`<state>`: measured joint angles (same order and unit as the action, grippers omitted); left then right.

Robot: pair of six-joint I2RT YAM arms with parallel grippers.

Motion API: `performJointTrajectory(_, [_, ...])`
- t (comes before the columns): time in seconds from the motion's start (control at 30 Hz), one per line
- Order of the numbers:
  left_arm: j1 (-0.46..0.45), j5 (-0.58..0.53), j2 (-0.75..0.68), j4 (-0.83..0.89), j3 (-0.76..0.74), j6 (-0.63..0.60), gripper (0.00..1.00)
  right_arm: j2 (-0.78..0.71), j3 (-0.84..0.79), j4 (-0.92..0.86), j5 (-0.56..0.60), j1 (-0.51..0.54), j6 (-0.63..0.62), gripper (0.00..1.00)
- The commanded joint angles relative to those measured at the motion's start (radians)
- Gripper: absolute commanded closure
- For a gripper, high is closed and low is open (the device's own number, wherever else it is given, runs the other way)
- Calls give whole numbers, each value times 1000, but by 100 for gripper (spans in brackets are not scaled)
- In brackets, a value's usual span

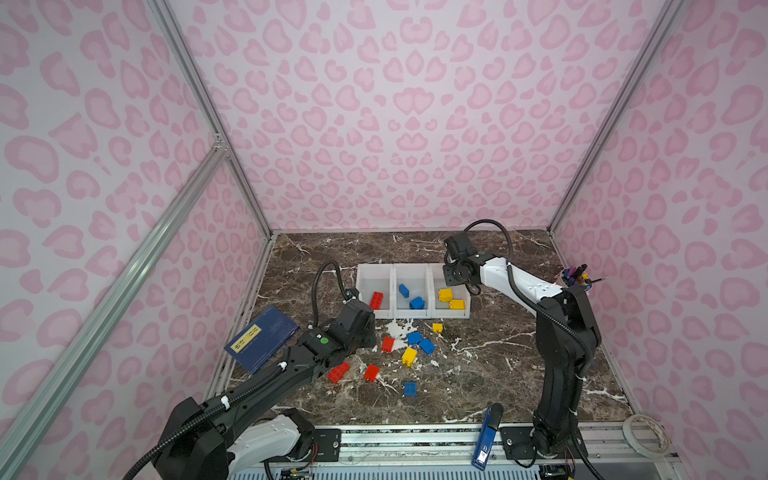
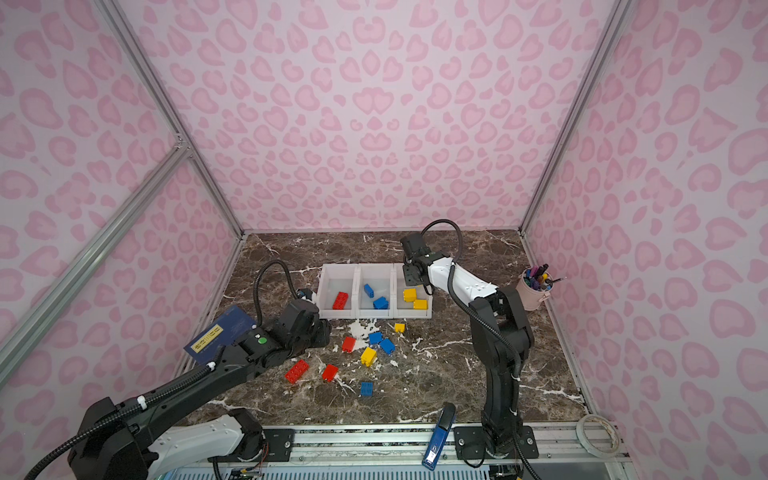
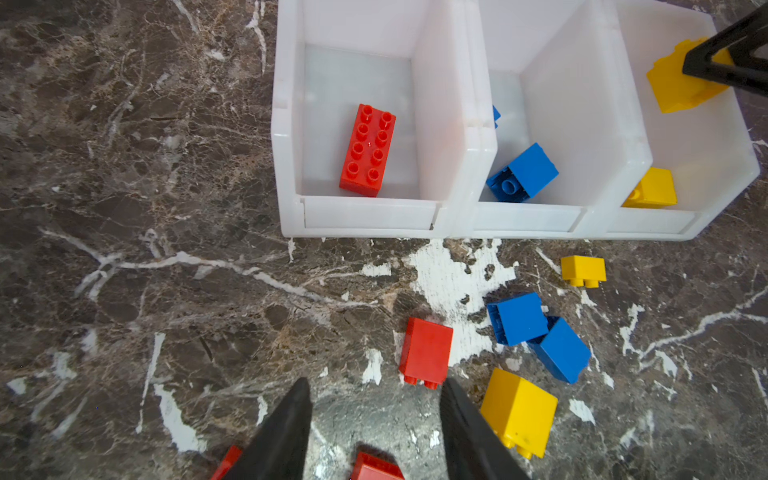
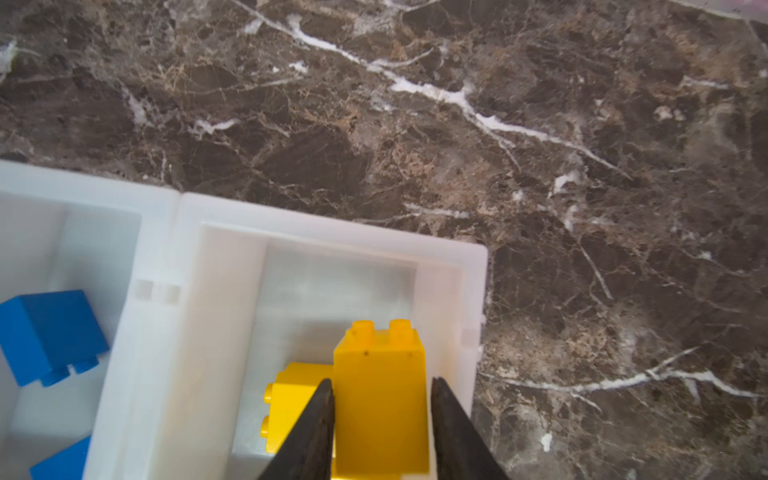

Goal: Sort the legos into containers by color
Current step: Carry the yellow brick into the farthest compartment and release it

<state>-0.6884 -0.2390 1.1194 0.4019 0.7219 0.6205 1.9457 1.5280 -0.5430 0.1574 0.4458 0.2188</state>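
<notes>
Three joined white containers (image 1: 413, 313) stand mid-table. The left one holds a red oblong lego (image 1: 376, 300), the middle one two blue legos (image 1: 417, 303), the right one two yellow legos (image 1: 456, 304). My right gripper (image 4: 380, 384) hangs over the right container, jaws slightly apart around a third yellow lego (image 4: 380, 415), with a thin gap at one finger. My left gripper (image 3: 376, 386) is open and empty low over the table, just short of a loose red lego (image 3: 426, 355). Several red, blue and yellow legos (image 1: 409, 356) lie scattered in front of the containers.
A navy book (image 1: 262, 338) lies at the left edge beside my left arm. A blue stapler (image 1: 487, 436) rests on the front rail. A pink pen cup (image 1: 575, 278) stands at the right wall, and a tape roll (image 1: 644, 434) sits at the front right corner.
</notes>
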Motion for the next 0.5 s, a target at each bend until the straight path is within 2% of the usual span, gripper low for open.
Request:
performJointTrajectory(0.0, [-4,1,-2,4,-5,12,47,8,8,-11,15,2,8,51])
performJointTrajectory(0.13, [-10,0,3,3,-4,12,47,-6,3,-9,7,2,12,46])
performJointTrajectory(0.47, [-27,5,10,3,3,-2,47,-57,-14,-8,-11,2,17,45])
